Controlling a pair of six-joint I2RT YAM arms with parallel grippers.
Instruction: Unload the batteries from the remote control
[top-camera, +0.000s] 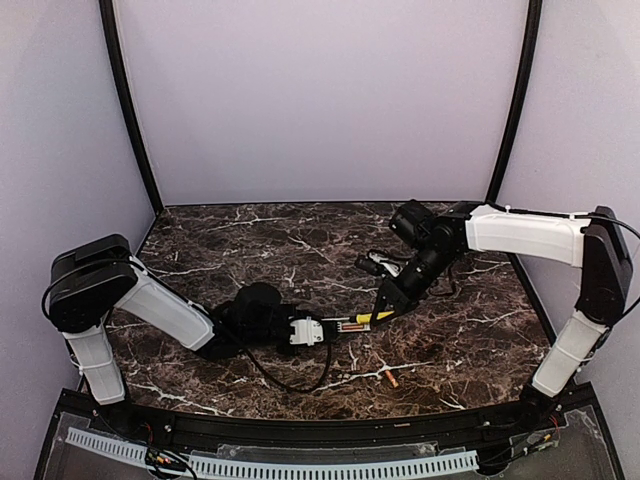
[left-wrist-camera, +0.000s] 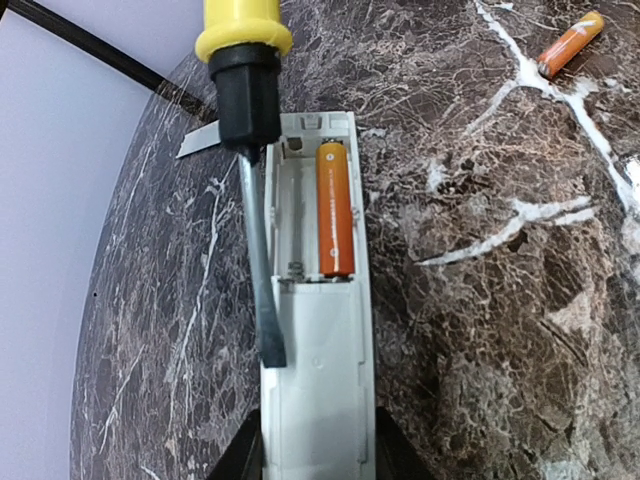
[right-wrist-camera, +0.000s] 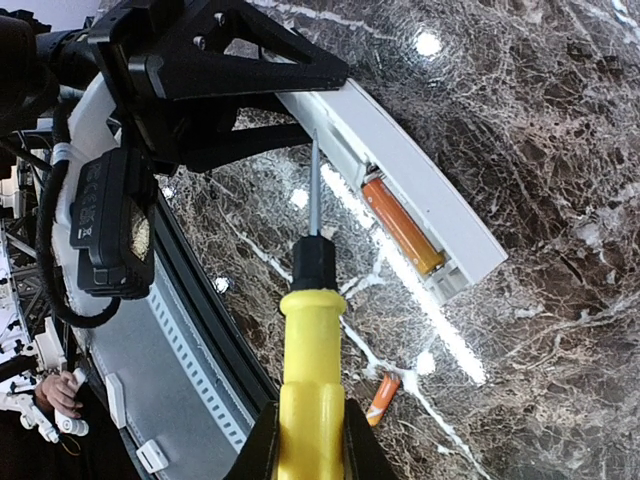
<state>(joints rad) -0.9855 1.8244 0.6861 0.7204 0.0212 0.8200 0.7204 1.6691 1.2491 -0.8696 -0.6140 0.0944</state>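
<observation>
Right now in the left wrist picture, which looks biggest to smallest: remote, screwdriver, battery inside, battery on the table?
1. remote control
2. screwdriver: similar length but thinner; both cut off by the frame
3. battery in the bay
4. loose battery: looks smaller, but lies farther away, so unsure

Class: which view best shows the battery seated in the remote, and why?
Left wrist: the seated battery lies full length in the open bay of the remote control, seen from straight above. Right wrist shows it obliquely; top external, only a tiny orange sliver.
</observation>
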